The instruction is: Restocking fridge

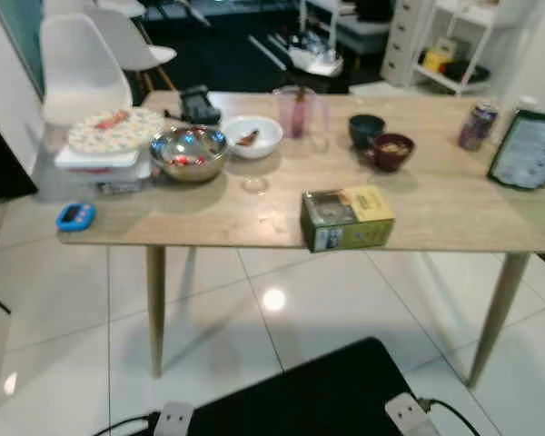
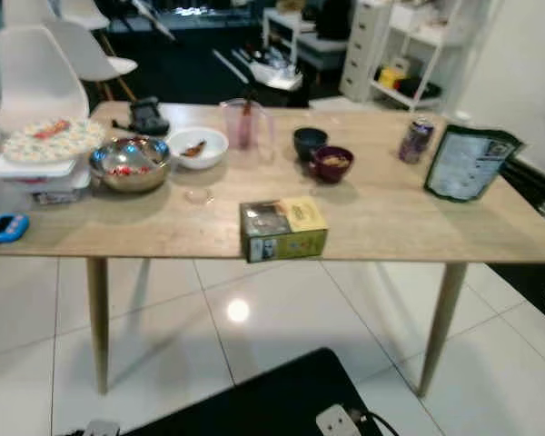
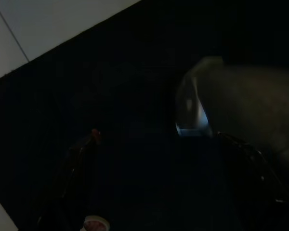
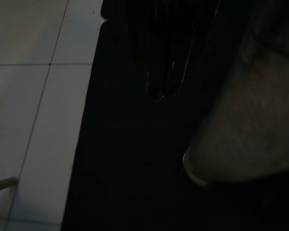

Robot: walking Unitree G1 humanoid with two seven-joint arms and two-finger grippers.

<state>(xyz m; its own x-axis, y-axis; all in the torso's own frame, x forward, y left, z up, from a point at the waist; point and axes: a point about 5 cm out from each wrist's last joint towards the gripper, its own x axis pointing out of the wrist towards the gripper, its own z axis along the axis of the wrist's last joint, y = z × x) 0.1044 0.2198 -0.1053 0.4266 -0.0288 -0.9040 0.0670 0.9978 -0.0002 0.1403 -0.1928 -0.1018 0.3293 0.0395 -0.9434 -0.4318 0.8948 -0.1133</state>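
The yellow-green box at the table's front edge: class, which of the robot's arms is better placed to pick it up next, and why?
Probably the right. The yellow-green box lies slightly right of centre at the table front edge, away from the crowded bowls on the left. Both arms hang idle, so the advantage is small.

Light wood worktop (image 1: 254,218) on slim tapered legs, over glossy white tile floor (image 1: 282,327). On it, w/ none near the jaws: yellow-green box (image 1: 346,218) at front edge; blue gadget (image 1: 75,215) at left corner; white lidded container (image 1: 104,156) w/ patterned plate on top; steel bowl (image 1: 189,152) touching it; white bowl (image 1: 252,136); pink-tinted glass jug (image 1: 299,111); dark bowl (image 1: 367,129); maroon bowl (image 1: 391,151); can (image 1: 478,125); dark pouch (image 1: 529,150) upright at right end.
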